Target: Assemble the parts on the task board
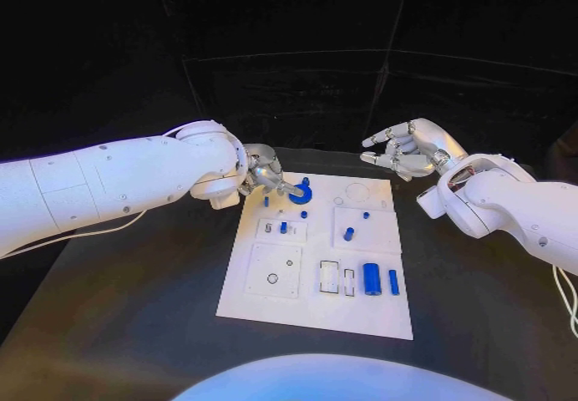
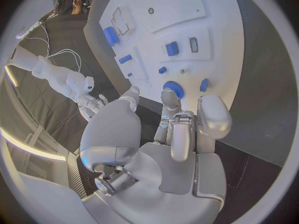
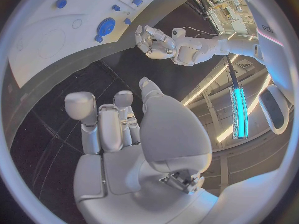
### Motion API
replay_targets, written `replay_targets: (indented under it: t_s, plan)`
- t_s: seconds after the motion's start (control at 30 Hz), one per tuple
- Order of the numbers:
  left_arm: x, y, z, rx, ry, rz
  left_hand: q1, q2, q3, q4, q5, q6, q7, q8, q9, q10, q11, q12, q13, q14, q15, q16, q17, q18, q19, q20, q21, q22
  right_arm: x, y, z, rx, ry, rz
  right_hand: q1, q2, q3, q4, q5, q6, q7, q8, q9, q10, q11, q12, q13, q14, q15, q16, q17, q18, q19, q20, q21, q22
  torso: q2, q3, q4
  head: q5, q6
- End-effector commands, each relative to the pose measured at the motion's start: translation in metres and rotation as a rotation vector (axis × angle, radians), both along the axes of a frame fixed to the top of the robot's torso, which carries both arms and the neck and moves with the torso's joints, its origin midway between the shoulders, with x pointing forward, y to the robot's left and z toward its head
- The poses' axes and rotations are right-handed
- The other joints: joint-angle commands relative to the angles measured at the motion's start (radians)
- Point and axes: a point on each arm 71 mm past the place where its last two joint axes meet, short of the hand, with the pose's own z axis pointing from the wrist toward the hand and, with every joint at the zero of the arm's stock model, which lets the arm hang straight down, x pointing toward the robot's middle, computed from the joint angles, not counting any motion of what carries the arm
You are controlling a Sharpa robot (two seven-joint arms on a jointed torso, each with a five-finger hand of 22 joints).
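Head view: a white board [image 1: 316, 292] lies mid black tabletop [image 1: 144, 292], w/ small blue parts spread over it.

Left robot hand [image 1: 263, 177] is over the board's far left corner, fingers curled down above a round blue disc [image 1: 301, 195]. From the left wrist view its fingertips [image 2: 170, 98] are in the air well above the disc [image 2: 174, 89], not gripping it. A small blue tab [image 2: 204, 84] sits near the disc.

Right robot hand [image 1: 403, 150] hovers off the board past its far right corner, above the tabletop, fingers loosely curled and apart, holding nothing.

Other parts: a blue cylinder [image 1: 371, 278] and a thin blue bar [image 1: 394, 281] lie side by side at the board's near right, next to two slot outlines [image 1: 329, 276]. Small blue pegs [image 1: 348, 234] stand in the middle area. Empty round outlines [image 1: 357, 194] mark the far right of the board.

Judged step: left robot hand is moving above the disc at the far left, not working it. Task looks early; cylinder and bar are not yet placed. Next move prob. calls for a firm pinch on the disc's rim, then careful alignment over its seat, w/o knocking the nearby pegs.
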Motion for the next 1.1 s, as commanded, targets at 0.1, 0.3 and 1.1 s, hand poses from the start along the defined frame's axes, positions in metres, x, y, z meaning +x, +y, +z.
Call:
replay_targets:
  t_s: [0.1,0.3,1.1]
  plan:
    - [0.018,0.008,0.002,0.012,0.076,-0.013,0.029,0.016,-0.018,0.007,-0.007,0.008,0.002,-0.002,-0.006,0.001,0.0,0.015,0.01,0.099,0.005,-0.005,0.241,-0.001,0.0,0.011,-0.004,-0.001,0.001,0.002,0.001,0.005,-0.003,0.009,-0.012,0.0,-0.006,0.002,0.006,-0.002,-0.003,0.003,-0.001,-0.004,0.0,0.003,0.002,0.034,-0.007,-0.001,0.001,0.005,-0.002,-0.003,-0.005,0.001,-0.001,-0.0001,0.0006,0.004,0.004]
    - [0.041,0.014,0.002,0.103,0.068,0.005,0.034,0.031,-0.048,0.032,-0.007,0.015,0.001,-0.003,-0.015,0.004,-0.001,0.022,0.012,0.099,0.005,-0.003,0.244,0.0,0.001,0.012,-0.004,0.001,0.001,0.003,0.001,0.005,-0.003,0.011,-0.012,0.001,-0.006,0.002,0.006,-0.002,-0.003,0.003,-0.001,-0.004,0.0,0.003,0.002,0.034,-0.007,-0.001,0.001,0.005,-0.002,-0.003,-0.005,0.001,0.002,-0.0004,-0.0031,0.007,0.007]
    - [0.064,0.02,-0.028,0.289,0.14,-0.013,0.072,0.093,-0.098,0.057,-0.007,0.064,-0.015,0.025,-0.017,0.031,-0.014,0.057,0.048,0.101,-0.005,0.0,0.25,-0.002,0.008,0.006,0.005,0.018,0.0,0.006,0.001,0.008,-0.005,0.019,-0.006,0.01,-0.004,0.0,0.034,0.002,-0.005,0.011,0.0,-0.005,-0.002,0.005,0.0,0.036,-0.008,-0.002,0.003,0.005,0.0,-0.004,-0.006,0.0,0.002,-0.0004,-0.0012,0.013,-0.004]
